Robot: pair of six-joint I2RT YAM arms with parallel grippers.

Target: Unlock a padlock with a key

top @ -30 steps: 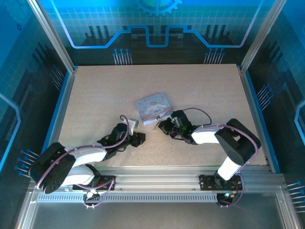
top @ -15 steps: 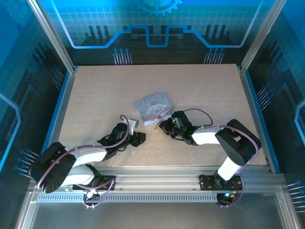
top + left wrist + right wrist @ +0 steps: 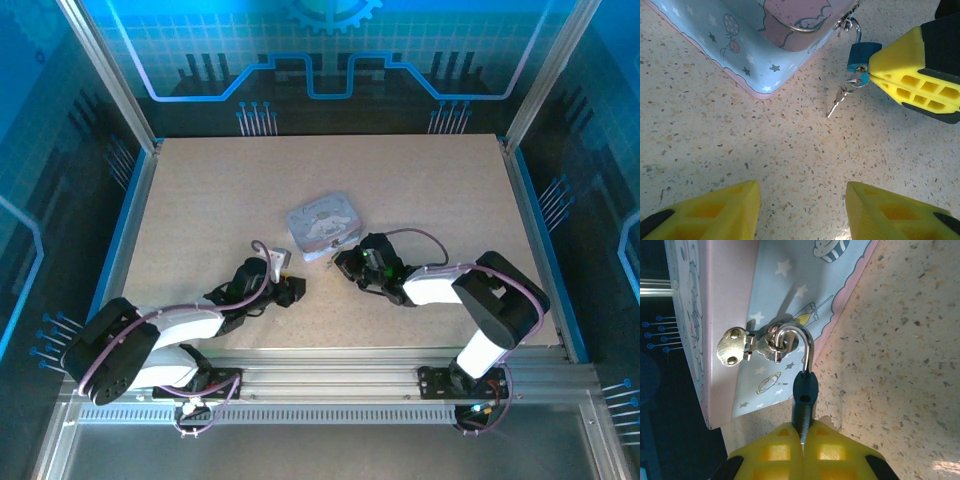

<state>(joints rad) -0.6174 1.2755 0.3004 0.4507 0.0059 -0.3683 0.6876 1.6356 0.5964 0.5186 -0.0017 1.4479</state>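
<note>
Small blue padlock (image 3: 863, 54), its shiny steel shackle hooked through the pastel tin's (image 3: 740, 45) clasp, is pinched by the right gripper (image 3: 802, 437). A thin key (image 3: 836, 105) dangles beneath; the left gripper (image 3: 802, 202) gapes.

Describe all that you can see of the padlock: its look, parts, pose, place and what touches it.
The padlock is small: a blue blocky body and a curved silvery metal shackle. The shackle hooks through the clasp ring on the side of the tin. The right gripper is shut on the body. A thin key hangs by a small ring from the body's lower end. Whether it is locked cannot be told.
</note>
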